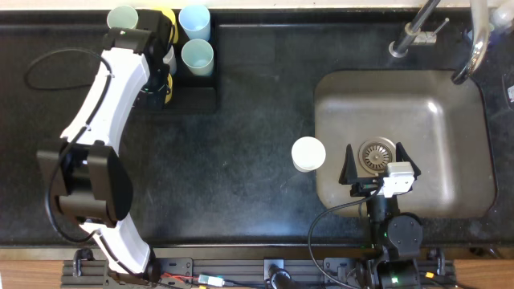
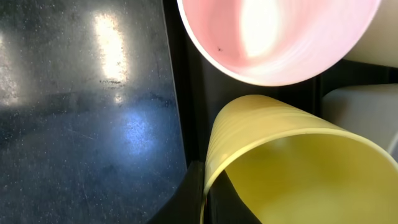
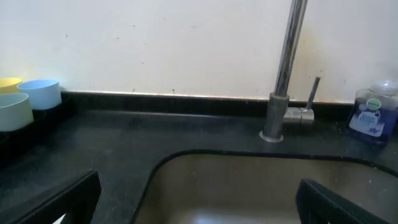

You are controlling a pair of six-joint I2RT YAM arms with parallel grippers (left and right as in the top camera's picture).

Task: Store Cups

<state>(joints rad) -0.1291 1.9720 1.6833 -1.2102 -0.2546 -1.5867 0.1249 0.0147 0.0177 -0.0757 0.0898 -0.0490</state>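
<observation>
the dark bench (image 1: 241, 160) carries all items. the sink (image 1: 450, 120) is set into it, and the right gripper (image 1: 375, 164) hangs over the basin close to the drain (image 1: 377, 149). its two fingers are spread wide apart with nothing between them, as the right wrist view (image 3: 199, 208) confirms. the black rack (image 1: 197, 96) sits on the bench well to the left of the right gripper and farther ahead of it; the left gripper (image 2: 206, 200) is at this rack. the faucet (image 3: 286, 74) stands ahead of the right gripper at the far rim of the sink. the yellow cup (image 2: 280, 162) is in the left gripper, tilted with its mouth toward the wrist camera. one finger lies outside the cup wall and the other inside, so the gripper is clamped on the wall near the rim. a pale pink cup (image 2: 280, 37) stands just ahead of the left gripper; contact with the yellow cup cannot be determined. a light blue cup (image 1: 194, 20) and a blue-green cup (image 1: 197, 56) stand upright in the rack to the right of the left gripper. a pale green cup (image 1: 123, 16) stands to its left. a white cup (image 1: 308, 152) stands on the bench just left of the right gripper, beside the sink rim. a soap bottle (image 3: 373, 115) stands ahead of the right gripper, to its right.
</observation>
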